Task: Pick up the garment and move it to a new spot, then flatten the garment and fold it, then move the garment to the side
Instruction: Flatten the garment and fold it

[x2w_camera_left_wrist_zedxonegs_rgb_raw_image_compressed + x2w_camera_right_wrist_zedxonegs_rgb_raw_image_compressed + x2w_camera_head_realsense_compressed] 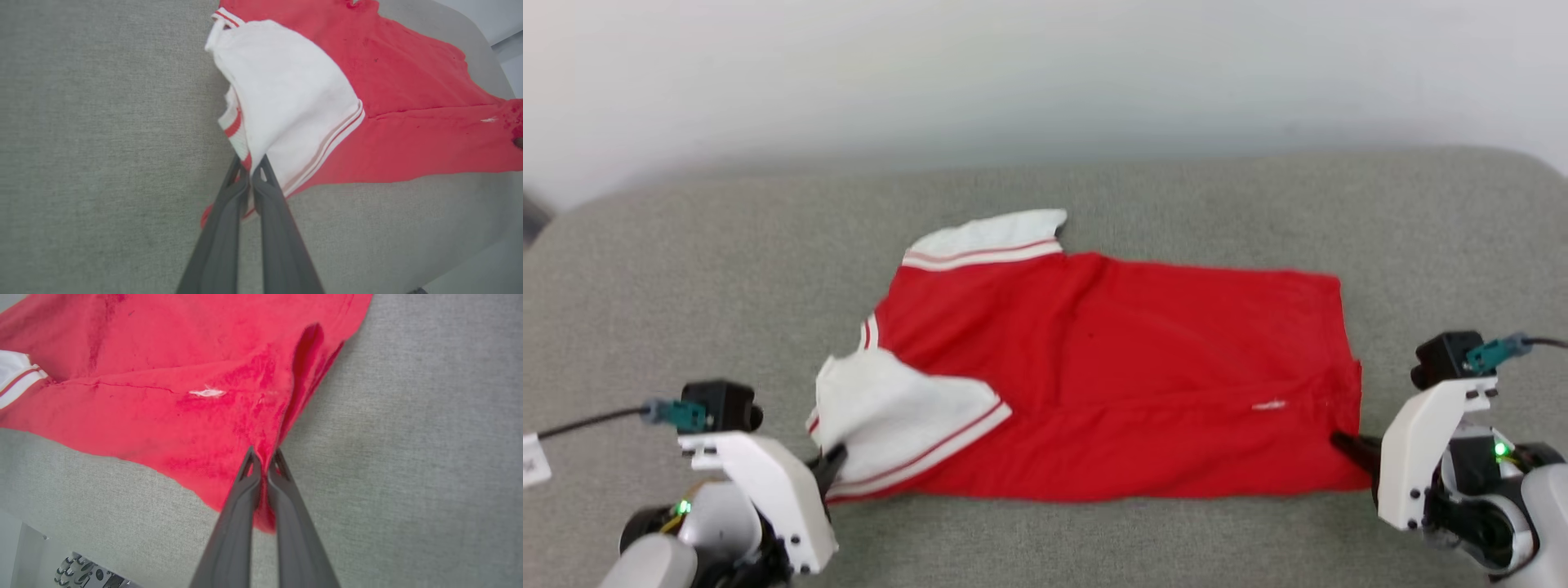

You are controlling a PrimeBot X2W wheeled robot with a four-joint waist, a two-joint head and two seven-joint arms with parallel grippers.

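Observation:
The garment [1111,367], a red shirt with white red-striped sleeves, lies spread on the grey table [1094,188], collar end to the left, hem to the right. My left gripper [832,464] is shut on the near white sleeve's edge; in the left wrist view its fingers [250,175] pinch the striped cuff of the garment [388,102]. At the hem's near right corner my right gripper [1343,443] is shut on the cloth. In the right wrist view its fingertips [263,459] clamp a raised ridge of the red garment [171,388].
The table's far edge meets a pale wall [1045,73]. Bare grey tabletop lies around the shirt on all sides. The near table edge shows in the right wrist view, with a wheel-like part [81,573] below it.

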